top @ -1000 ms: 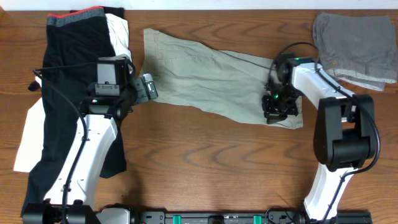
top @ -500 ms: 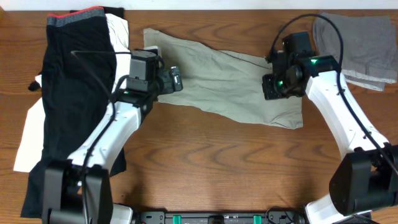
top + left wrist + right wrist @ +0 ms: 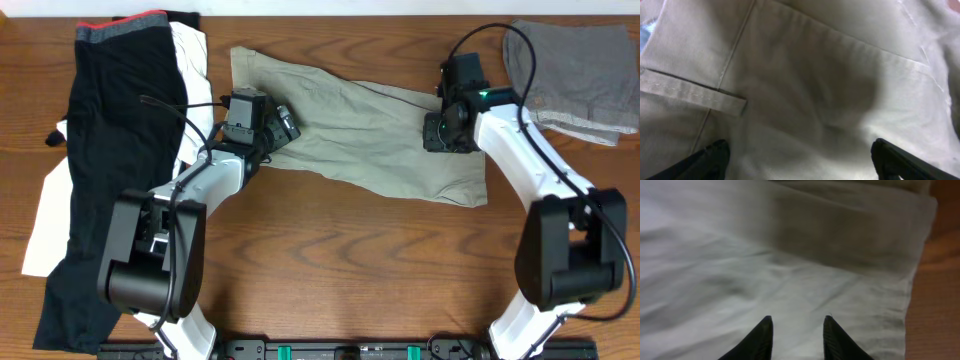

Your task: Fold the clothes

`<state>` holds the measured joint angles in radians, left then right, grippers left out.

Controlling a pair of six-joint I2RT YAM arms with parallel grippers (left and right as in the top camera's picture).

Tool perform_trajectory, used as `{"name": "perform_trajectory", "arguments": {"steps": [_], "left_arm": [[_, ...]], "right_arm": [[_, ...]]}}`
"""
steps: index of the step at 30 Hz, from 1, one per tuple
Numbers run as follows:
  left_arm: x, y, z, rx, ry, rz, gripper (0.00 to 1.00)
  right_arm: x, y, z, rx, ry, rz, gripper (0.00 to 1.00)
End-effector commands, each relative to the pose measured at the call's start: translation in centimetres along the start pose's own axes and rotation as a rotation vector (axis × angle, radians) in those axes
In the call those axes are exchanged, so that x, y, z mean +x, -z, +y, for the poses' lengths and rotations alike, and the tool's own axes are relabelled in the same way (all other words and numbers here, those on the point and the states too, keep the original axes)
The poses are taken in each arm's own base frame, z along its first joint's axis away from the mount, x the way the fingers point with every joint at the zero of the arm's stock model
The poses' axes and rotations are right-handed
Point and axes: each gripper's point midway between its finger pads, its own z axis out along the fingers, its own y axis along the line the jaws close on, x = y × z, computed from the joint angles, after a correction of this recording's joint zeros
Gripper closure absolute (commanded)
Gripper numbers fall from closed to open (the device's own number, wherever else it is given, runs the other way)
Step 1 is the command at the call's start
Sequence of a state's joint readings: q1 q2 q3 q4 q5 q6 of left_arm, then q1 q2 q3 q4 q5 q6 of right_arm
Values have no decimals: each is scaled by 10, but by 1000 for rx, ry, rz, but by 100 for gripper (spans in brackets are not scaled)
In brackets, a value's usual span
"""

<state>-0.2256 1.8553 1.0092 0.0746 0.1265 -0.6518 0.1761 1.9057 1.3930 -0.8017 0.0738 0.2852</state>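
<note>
Khaki shorts point(image 3: 350, 135) lie flat, left fingers point(image 3: 710, 157) spread wide by a belt loop point(image 3: 695, 95), right fingers point(image 3: 762, 337) parted, empty, near the hem point(image 3: 920, 255) (next, likely: pinch and fold across).

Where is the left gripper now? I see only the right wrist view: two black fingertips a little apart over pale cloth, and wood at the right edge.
Observer: The left gripper is over the left end of the shorts, near the waistband. Its jaws are wide open and hold nothing.
Operator: Is other clothing near my right gripper?
Observer: Yes, a grey garment lies at the far right corner of the table, to the right of the shorts.
Operator: And on the left side?
Observer: A black garment lies lengthwise there, to the left of the shorts.
</note>
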Motion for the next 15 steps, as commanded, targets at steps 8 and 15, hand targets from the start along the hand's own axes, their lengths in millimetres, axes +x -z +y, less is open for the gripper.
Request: {"name": "perform_trajectory", "arguments": {"steps": [8,15], "left_arm": [[6,-18,21,-84,69,-3,12],[8,-19,23,-88,70,2,12]], "right_arm": [[-18,-34,-36,109,-220,-48,74],[-12,-46,-21,28,-225,1,93]]}}
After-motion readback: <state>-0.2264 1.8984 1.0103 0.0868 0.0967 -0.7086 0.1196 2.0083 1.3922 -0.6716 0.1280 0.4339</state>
